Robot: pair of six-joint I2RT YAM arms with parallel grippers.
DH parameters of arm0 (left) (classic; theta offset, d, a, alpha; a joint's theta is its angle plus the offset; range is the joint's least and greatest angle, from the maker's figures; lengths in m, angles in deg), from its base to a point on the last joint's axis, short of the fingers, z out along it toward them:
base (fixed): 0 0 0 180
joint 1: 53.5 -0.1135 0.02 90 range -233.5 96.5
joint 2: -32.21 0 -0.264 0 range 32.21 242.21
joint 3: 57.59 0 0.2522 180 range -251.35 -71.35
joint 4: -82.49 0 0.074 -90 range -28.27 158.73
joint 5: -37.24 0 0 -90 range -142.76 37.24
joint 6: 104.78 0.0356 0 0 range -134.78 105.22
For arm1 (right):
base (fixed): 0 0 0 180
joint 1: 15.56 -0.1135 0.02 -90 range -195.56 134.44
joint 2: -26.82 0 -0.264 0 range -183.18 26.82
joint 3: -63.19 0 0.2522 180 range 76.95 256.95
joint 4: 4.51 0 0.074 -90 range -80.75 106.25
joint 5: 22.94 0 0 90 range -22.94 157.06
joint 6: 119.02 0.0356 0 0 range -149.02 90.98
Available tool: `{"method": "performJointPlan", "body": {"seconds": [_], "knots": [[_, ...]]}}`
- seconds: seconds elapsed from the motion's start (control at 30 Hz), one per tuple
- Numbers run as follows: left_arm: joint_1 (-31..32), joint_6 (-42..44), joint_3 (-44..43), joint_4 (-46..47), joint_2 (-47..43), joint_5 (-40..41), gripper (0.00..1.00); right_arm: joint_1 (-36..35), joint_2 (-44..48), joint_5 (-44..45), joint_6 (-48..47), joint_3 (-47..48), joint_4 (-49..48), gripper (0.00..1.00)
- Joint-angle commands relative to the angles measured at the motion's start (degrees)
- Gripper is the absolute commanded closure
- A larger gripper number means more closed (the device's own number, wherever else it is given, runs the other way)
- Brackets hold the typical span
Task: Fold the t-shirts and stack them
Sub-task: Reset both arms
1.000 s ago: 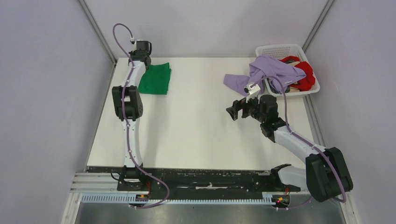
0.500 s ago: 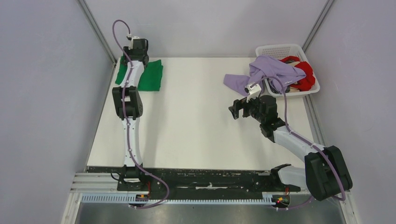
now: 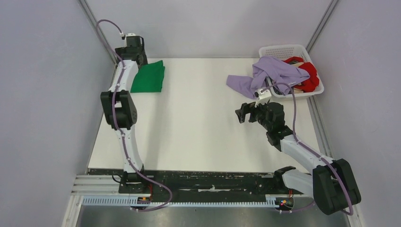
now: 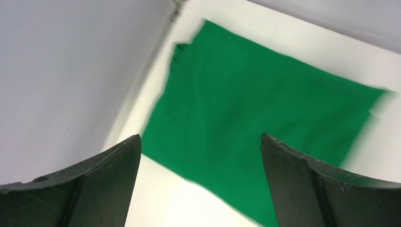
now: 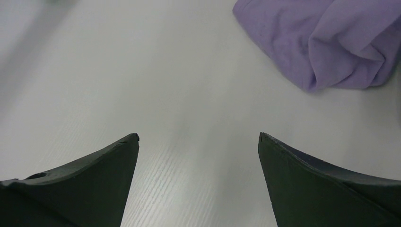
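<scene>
At the far left corner of the tabletop (image 3: 198, 123), the green shirt (image 3: 149, 78) lies folded flat, a smooth rectangle. The left hand (image 4: 199, 137) hangs over it, spread wide, pinching nothing. Next, I'd say, comes the lavender shirt (image 3: 272, 71). Soft and rumpled, it drapes sideways out of the white lattice basket (image 3: 279, 48) onto the tabletop, just beyond the right hand (image 3: 243, 112) and to its right. That hand, spread and empty, is clearly nearer. The red shirt (image 3: 309, 75) sits bunched in the basket.

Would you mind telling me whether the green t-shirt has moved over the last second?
Yes. The green t-shirt has slid left, toward the left edge of the table and away from the white basket.
</scene>
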Motion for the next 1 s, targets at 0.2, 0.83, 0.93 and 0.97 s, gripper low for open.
{"method": "performJointPlan", "body": {"seconds": [0.2, 0.83, 0.93, 0.97], "knots": [[9.2, -17.0, 54.5, 25.8, -44.1, -36.1, 0.00, 5.9, 5.4, 1.0, 7.6, -4.8, -1.9, 0.02], [14.4, -27.2, 98.6, 29.6, -93.5, -22.1, 0.00, 7.9, 24.5, 14.8, 5.5, -22.1, -8.7, 0.02], [14.4, -26.9, 98.4, 29.6, -93.7, -22.6, 0.00, 7.9, 26.5, 16.2, 6.3, -24.3, -10.4, 0.02], [14.4, -26.9, 98.5, 29.9, -93.5, -22.7, 0.00, 7.9, 26.8, 16.5, 6.4, -24.6, -10.8, 0.02]]}}
